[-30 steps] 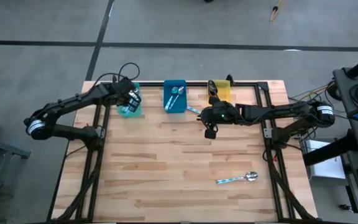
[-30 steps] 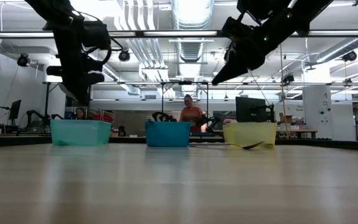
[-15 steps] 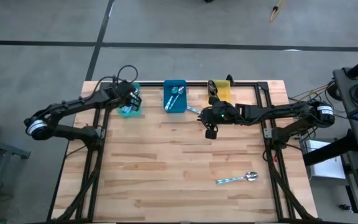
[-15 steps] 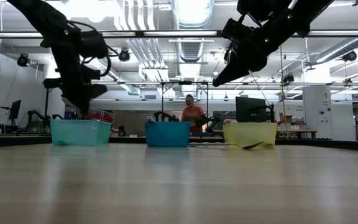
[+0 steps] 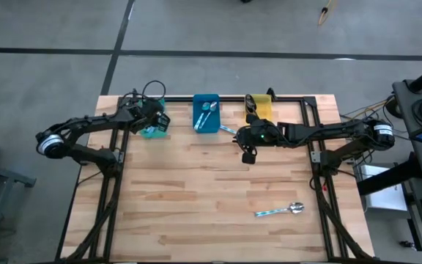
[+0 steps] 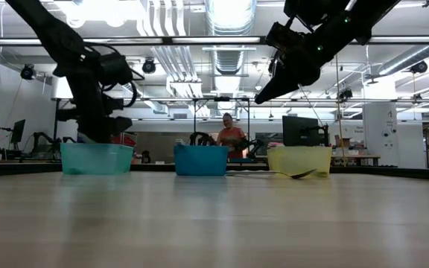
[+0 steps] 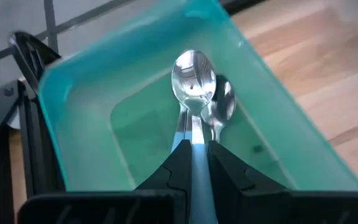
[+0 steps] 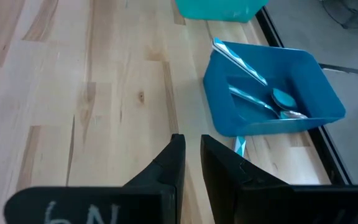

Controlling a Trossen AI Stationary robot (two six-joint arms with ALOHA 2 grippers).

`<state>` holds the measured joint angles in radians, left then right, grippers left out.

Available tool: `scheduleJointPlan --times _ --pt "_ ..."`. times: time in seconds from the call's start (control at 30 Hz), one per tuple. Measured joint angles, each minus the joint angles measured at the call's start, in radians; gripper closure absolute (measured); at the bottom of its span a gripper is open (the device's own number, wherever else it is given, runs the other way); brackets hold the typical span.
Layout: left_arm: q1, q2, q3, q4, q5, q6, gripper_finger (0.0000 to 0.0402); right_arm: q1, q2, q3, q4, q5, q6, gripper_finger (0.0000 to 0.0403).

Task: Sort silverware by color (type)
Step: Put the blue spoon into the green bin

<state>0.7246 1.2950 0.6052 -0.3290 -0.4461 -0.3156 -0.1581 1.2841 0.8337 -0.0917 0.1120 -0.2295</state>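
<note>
My left gripper [image 5: 152, 120] hangs over the teal bin [image 5: 151, 130] at the table's far left and is shut on a spoon with a shiny silver bowl [image 7: 194, 79] and a light-blue handle. A second silver spoon [image 7: 224, 102] lies on the bin's floor. My right gripper [image 5: 248, 155] hovers shut and empty above the table, near the blue bin [image 5: 206, 114]. One silver spoon [image 5: 279, 211] lies flat on the table's near right. Another spoon [image 5: 227, 130] lies beside the blue bin. My left gripper pinches the spoon's light-blue handle [image 7: 195, 132] between its two fingers. The fingers come from above and lie along the handle. The silver bowl sticks out beyond the fingertips, inside the teal bin's opening [image 7: 135, 118]. Whether it touches the bin's floor I cannot tell.
The blue bin [image 8: 269, 93] holds light-blue spoons. The yellow bin [image 5: 259, 107] at the far edge has no spoons in sight. A black rail [image 5: 291, 98] runs along the far edge. Bare wood [image 5: 196, 191] spans the table's middle and near part. A person [image 6: 229, 136] stands in the room behind.
My left gripper has come down toward the teal bin, carrying the spoon with it, and its fingers now reach the bin's rim height in the low view. My right arm has kept still.
</note>
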Motion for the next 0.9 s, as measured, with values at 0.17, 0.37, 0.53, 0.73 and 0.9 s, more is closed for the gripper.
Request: scheduleJointPlan --times 0.17,0.37,0.53,0.73,0.9 --pt "0.000 0.066 0.007 0.000 -0.017 -0.010 0.0384 0.000 0.000 0.000 0.000 0.000 0.000 0.0360" --pt "0.000 0.115 0.030 0.006 -0.042 -0.008 0.0380 0.000 0.000 0.000 0.000 0.000 -0.002 0.0360" --pt "-0.001 0.138 0.036 0.014 -0.039 -0.009 0.0372 0.000 0.000 0.000 0.000 0.000 -0.002 0.0360" --pt "-0.001 0.145 0.036 0.018 -0.035 -0.019 0.0369 0.000 0.000 0.000 0.000 0.000 -0.002 0.0360" --pt "-0.001 0.145 0.036 0.025 -0.038 -0.013 0.0369 0.000 0.000 0.000 0.000 0.000 0.000 0.0360"
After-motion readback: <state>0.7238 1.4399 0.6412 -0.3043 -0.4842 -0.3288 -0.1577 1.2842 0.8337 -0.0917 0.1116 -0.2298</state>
